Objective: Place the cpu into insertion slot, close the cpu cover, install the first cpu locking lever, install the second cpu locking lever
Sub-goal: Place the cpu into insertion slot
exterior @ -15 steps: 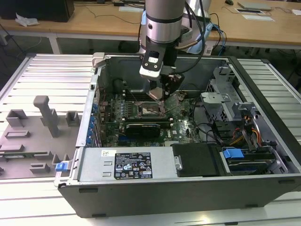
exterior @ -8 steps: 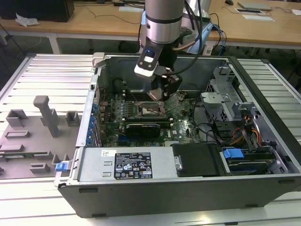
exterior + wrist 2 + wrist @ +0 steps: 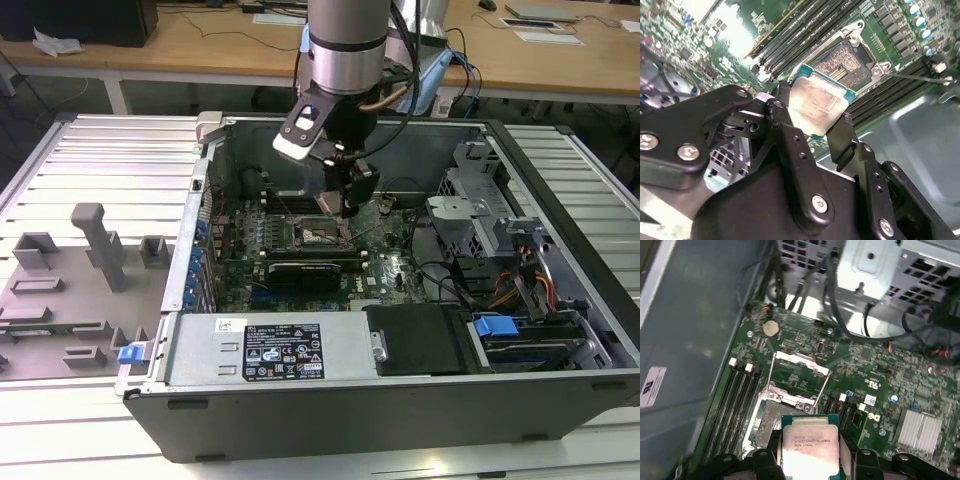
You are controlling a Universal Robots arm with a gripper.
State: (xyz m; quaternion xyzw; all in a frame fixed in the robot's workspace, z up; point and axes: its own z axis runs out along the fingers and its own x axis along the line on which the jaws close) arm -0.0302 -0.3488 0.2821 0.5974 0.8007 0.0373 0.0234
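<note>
The cpu (image 3: 810, 452) is clamped between the fingers of the pincer (image 3: 812, 116), hanging close over the near edge of the insertion slot (image 3: 852, 60). Beside that slot the cpu cover (image 3: 800, 363) stands swung open, with the green motherboard (image 3: 875, 370) around it.

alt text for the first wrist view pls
The gripper grips the cpu by two opposite edges, silver top showing, close over the open insertion slot in the green motherboard. The cpu cover stands raised beyond the slot.
</note>
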